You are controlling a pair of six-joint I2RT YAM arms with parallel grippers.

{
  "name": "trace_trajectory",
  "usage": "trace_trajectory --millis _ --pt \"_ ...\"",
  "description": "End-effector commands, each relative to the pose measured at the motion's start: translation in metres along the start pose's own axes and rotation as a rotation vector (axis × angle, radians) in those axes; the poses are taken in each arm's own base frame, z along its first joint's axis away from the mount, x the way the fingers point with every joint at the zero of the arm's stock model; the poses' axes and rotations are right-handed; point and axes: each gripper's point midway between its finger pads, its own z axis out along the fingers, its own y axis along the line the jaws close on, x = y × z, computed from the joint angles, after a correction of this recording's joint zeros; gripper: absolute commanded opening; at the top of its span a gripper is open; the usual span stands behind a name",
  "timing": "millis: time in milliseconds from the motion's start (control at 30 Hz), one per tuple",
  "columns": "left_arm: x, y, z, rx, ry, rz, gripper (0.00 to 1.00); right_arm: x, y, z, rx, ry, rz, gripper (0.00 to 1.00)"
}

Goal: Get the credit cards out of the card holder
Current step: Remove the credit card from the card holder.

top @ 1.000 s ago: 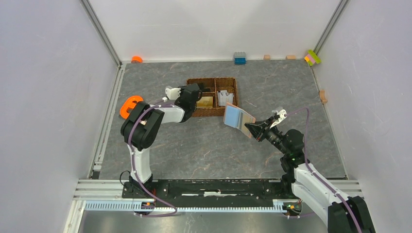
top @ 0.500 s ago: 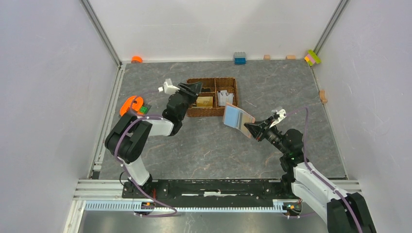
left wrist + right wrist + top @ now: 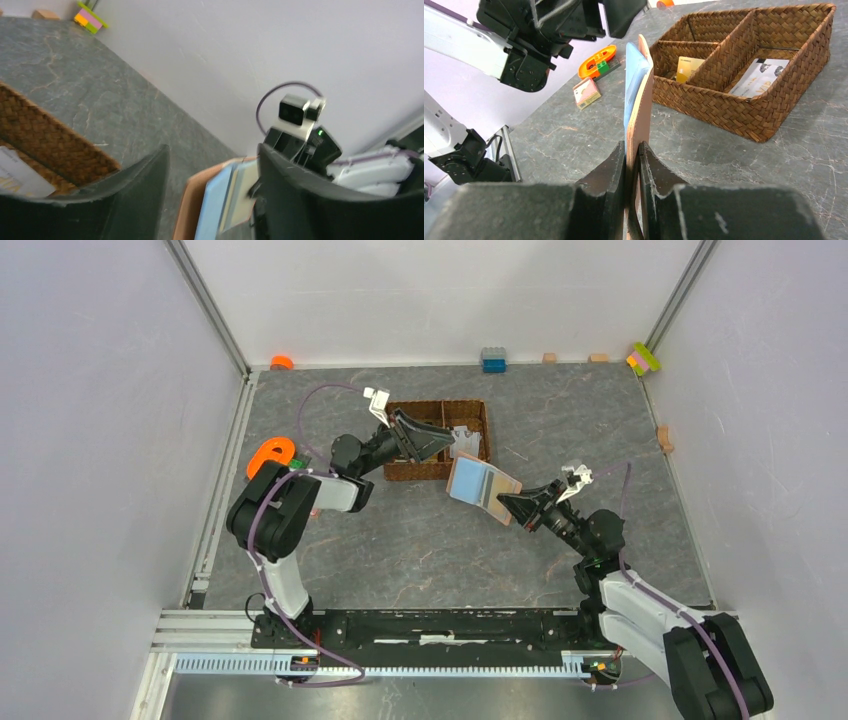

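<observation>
My right gripper is shut on the lower edge of the salmon-pink card holder and holds it upright above the table. A blue card sticks out of it, with a paler tan card beside it. My left gripper is open and empty. It hangs over the woven basket's near edge, just left of the card holder, its fingers pointing at it. A gold credit card lies in the basket's front-left compartment.
The brown woven divided basket also holds a white printed card. An orange piece and a small pink box lie at the left. Small blocks line the back wall and right edge.
My left gripper lifted out of the basket, swung right toward the card holder and opened, leaving the gold card in the basket. The right gripper shifted the card holder slightly left.
</observation>
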Motion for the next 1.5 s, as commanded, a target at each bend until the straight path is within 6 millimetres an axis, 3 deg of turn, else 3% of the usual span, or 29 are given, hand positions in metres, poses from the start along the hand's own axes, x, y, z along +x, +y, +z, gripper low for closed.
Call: trace_trajectory --millis 0,100,500,667,833,967,1000,1067,1167,1267,1467 --pt "0.011 -0.028 -0.016 0.105 0.052 0.13 0.89 -0.019 0.016 0.001 -0.071 -0.076 -0.02 0.02" --pt "0.014 -0.024 -0.028 0.045 0.039 0.155 1.0 -0.019 0.017 0.0 -0.076 -0.079 -0.022 0.02" --pt "0.016 -0.023 -0.053 -0.096 0.024 0.205 1.0 -0.02 0.019 -0.001 -0.086 -0.082 -0.016 0.02" --pt "0.01 -0.012 -0.067 -0.241 0.014 0.24 1.0 -0.021 0.022 -0.001 -0.1 -0.085 -0.023 0.02" --pt "-0.002 -0.005 -0.085 -0.389 -0.025 0.256 1.0 -0.02 0.024 -0.001 -0.112 -0.08 -0.028 0.09" --pt "-0.025 0.018 -0.118 -0.564 -0.232 0.106 1.0 -0.021 0.026 -0.003 -0.12 -0.087 -0.025 0.09" --pt "-0.027 0.016 -0.123 -0.544 -0.263 0.11 1.0 -0.021 0.027 -0.003 -0.123 -0.087 -0.025 0.08" --pt "-0.021 0.0 -0.119 -0.424 -0.244 0.17 0.97 -0.021 0.028 -0.004 -0.131 -0.087 -0.025 0.08" --pt "-0.004 -0.018 -0.097 -0.279 -0.099 0.206 0.92 -0.022 0.03 -0.004 -0.137 -0.092 -0.027 0.05" --pt "0.01 -0.023 -0.093 -0.25 -0.068 0.279 1.0 -0.023 0.032 -0.006 -0.142 -0.101 -0.025 0.03" --pt "0.033 -0.044 -0.082 -0.137 0.019 0.361 0.98 -0.025 0.036 -0.007 -0.156 -0.109 -0.024 0.03"
